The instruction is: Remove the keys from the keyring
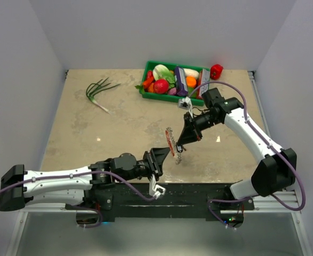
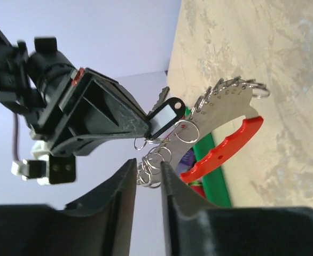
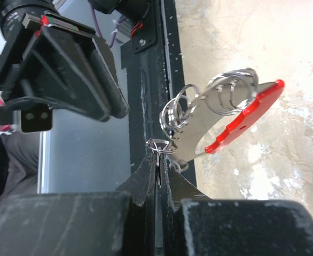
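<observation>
A: The overhead view's bright and even: two small glare spots on the table point(image 1: 119, 122), and only faint, soft shadows across it.

B: The wrist views are rougher. The left claw point(image 2: 148, 166) looms dark and soft-edged up close (the right claw point(image 3: 157, 157) too), and the table washes out near white beside it.

A: The keyring point(image 3: 228, 93) is sharp, though, its metal glinting.

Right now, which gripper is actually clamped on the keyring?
The right gripper: it is pinched shut on a small ring of the keyring. The left gripper has its jaws apart, with rings merely between them.
</observation>
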Robot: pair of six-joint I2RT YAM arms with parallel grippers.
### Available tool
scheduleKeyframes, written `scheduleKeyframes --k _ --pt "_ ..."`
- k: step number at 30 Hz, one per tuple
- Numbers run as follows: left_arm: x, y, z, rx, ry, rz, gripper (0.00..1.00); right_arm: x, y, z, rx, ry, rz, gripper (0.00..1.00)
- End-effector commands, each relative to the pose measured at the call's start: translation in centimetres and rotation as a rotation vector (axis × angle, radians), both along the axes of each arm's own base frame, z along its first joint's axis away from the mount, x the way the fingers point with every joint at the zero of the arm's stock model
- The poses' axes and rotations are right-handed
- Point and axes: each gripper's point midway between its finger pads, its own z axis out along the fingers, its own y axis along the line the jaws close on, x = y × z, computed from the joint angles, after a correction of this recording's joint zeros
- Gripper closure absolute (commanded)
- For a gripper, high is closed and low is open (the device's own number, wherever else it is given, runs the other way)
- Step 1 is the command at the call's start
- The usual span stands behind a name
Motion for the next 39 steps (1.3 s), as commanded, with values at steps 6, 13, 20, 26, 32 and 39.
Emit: scheduleKeyframes --k 6,13,20,26,32,39 --pt "0.8 -2.4 7.6 -0.152 0.366 0.118 0.43 0.9 0.0 2.1 0.022 -0.151 -0.015 1.0" --pt "1.8 -2.2 11.8 -0.108 0.517 0.204 0.42 1.4 -0.2 2.6 0.021 -0.236 -0.024 1.0" --pt "5.5 -0.3 13.3 -0.063 0.8 0.384 0.21 2.2 -0.6 3.1 0.008 -0.328 -0.051 1.0" --pt "2.9 -0.1 14.7 -0.109 0.97 0.266 0.14 2.9 -0.7 3.8 0.026 -0.372 -0.064 1.0" --pt "2.4 1.2 11.9 -0.084 1.134 0.24 0.18 3.2 -1.0 4.9 0.038 -0.423 -0.071 1.0" --pt "0.1 0.3 9.2 0.032 1.245 0.109 0.39 3.8 -1.8 6.7 0.087 -0.444 -0.093 1.0"
